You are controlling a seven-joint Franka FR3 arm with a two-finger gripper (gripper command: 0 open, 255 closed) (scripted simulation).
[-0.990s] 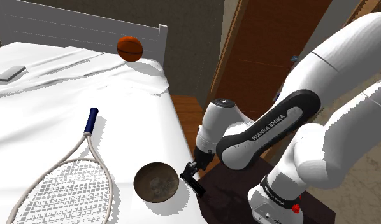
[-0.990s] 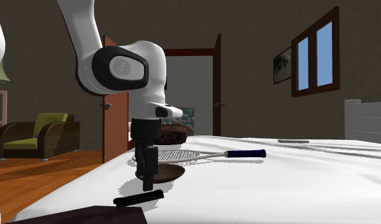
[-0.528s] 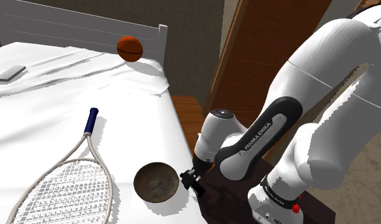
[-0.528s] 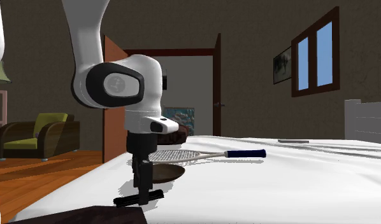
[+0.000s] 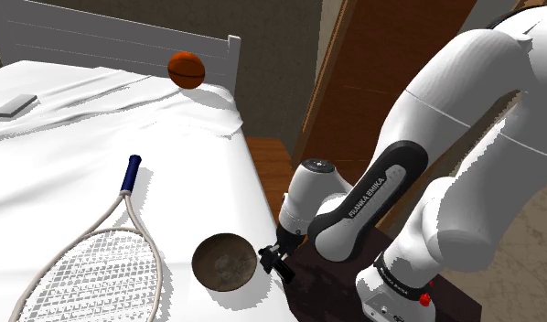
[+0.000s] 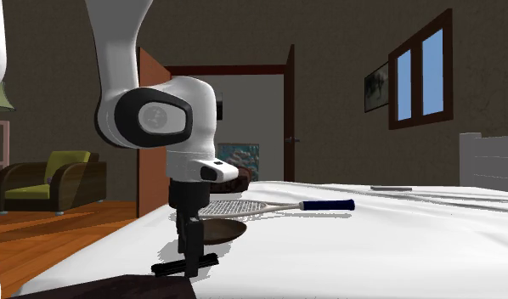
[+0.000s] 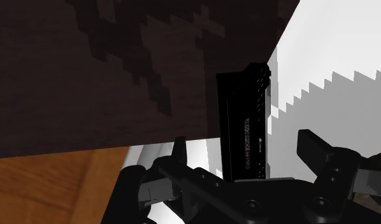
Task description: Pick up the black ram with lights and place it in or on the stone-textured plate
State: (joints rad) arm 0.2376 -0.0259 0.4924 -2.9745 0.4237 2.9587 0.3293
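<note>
Gripper (image 7: 245, 143): you see fingers apart, astride the black RAM stick (image 7: 244, 121), no contact visible. Shoulder view: stick lies at bed (image 5: 171, 137) edge, 3 o'clock just beside brown plate (image 5: 224, 261); racket (image 5: 89, 256) at plate's 9 o'clock; ball (image 5: 187, 69) far off at 12.

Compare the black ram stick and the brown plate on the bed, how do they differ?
The ram stick is a thin, straight black bar; the plate is round, brown and dished. The ram stick lies at the very edge of the bed, the plate slightly further in. The open fingers of the gripper straddle the ram stick without touching it; the plate stands free and empty. Both rest on the white sheet, close together.
</note>
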